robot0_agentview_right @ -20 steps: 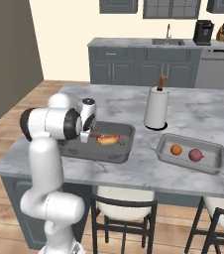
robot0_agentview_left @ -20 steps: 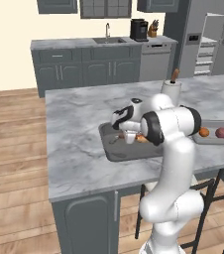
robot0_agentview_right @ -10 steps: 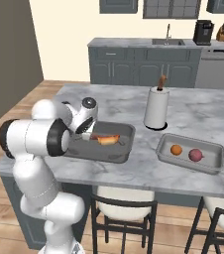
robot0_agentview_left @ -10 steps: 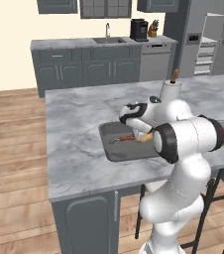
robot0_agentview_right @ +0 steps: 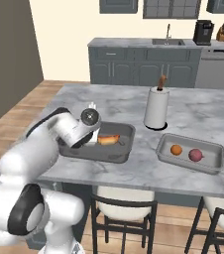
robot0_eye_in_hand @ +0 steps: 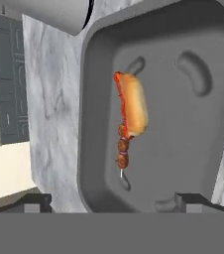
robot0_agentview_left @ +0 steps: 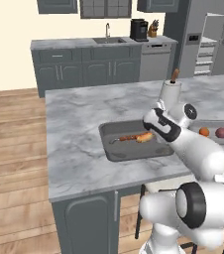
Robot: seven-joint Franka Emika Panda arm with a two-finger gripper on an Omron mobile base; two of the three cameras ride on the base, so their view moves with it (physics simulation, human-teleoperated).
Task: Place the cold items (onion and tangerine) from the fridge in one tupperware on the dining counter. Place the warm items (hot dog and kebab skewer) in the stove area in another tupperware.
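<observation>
Hand view: fingers [robot0_eye_in_hand: 112, 202] spread wide above hot dog [robot0_eye_in_hand: 135, 110] and kebab skewer [robot0_eye_in_hand: 122, 149], seemingly both in tupperware [robot0_eye_in_hand: 203, 149]; lift straight clear

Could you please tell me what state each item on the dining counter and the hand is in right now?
hand: open, holding nothing, above the near tupperware.
hot dog: lying in the near tupperware.
kebab skewer: lying beside the hot dog, touching it.
tangerine: resting in the far tupperware.
onion: resting beside the tangerine.
paper towel roll: upright.
</observation>
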